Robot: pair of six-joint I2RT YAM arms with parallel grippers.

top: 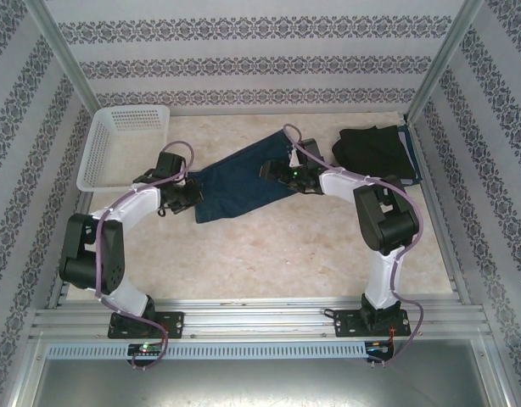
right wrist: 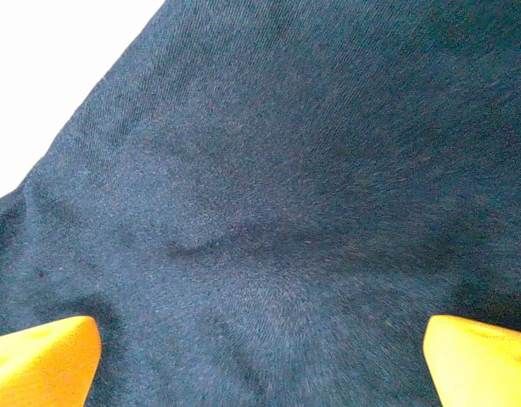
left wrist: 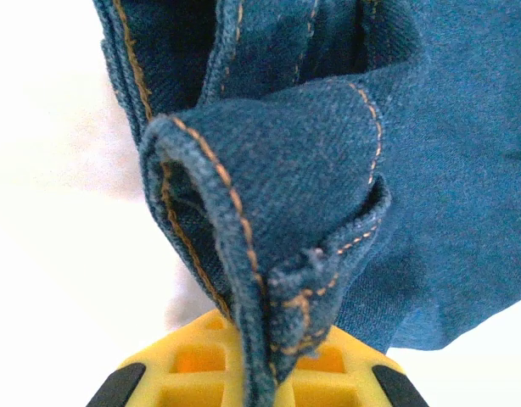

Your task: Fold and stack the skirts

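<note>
Left claw (left wrist: 260,377): clenched on the left hem of the denim skirt (top: 239,185).
Right claw (right wrist: 260,356): released, spread wide over that skirt's right end.
Black skirt (top: 372,149): far right.

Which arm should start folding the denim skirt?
Probably left: the left gripper is shut on the skirt at its hem, ready to pull it over; the right gripper hangs open over cloth, gripping nothing.

Walls (top: 243,51) papered in pale stripes with dark floral bands, enclosing three sides; beige marbled tabletop (top: 286,254); aluminium rails (top: 260,315) along near edge; evenly lit.
</note>
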